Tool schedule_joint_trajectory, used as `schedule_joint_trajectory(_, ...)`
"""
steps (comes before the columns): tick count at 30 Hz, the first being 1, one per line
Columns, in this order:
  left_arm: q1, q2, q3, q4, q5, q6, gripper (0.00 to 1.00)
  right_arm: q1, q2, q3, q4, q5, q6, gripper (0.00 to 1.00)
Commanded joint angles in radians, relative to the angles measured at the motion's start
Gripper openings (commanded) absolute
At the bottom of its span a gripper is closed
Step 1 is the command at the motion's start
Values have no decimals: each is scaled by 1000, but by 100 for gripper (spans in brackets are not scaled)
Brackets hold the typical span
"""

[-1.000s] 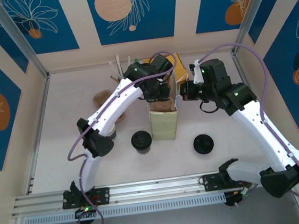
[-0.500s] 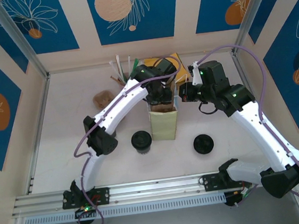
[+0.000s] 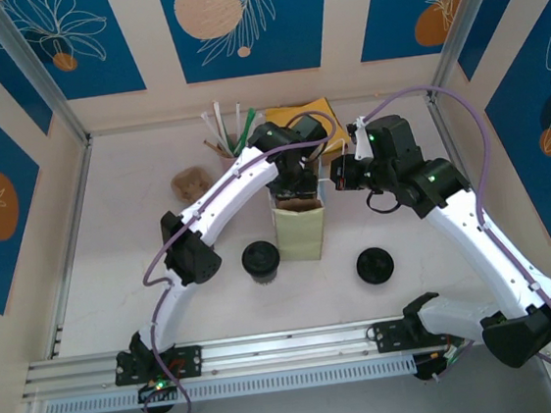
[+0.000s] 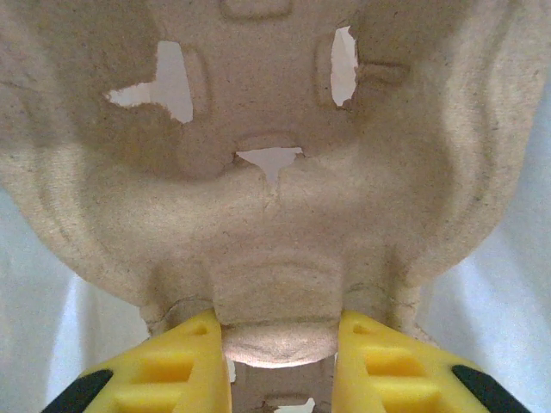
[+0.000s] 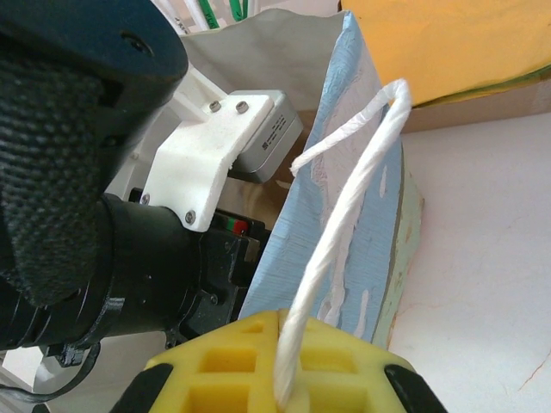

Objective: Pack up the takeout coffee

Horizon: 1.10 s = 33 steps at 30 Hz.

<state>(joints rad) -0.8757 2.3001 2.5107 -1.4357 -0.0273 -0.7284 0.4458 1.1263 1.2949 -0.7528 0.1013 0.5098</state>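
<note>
Left wrist view: my left fingers (image 4: 185,366) clench the rim of a grey-brown moulded-pulp cup carrier (image 4: 275,189) at the mouth of the tall pale-yellow paper bag (image 3: 300,231). My right fingers (image 5: 224,370) pinch its white cord handle (image 5: 344,215), likely to steady the bag. The black-lidded dark paper coffee cup (image 3: 261,261) waits on the bench (image 3: 122,242), just beside the bag.

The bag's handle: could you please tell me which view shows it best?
The right wrist view: the white handle runs close-up from the bag into the shut right hand. The top view has the bag with that hand at its rim, the handle too small to tell.
</note>
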Motion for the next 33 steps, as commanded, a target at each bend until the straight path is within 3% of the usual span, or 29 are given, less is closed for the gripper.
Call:
schedule_joint_trajectory(1, -12, 30, 20, -47, -6, -12, 27, 5, -22, -16, 24, 1, 13, 3)
schedule_joint_trajectory(33, -12, 126, 16, -49, -9, -38, 27, -50, -72, -45, 20, -26, 2, 3)
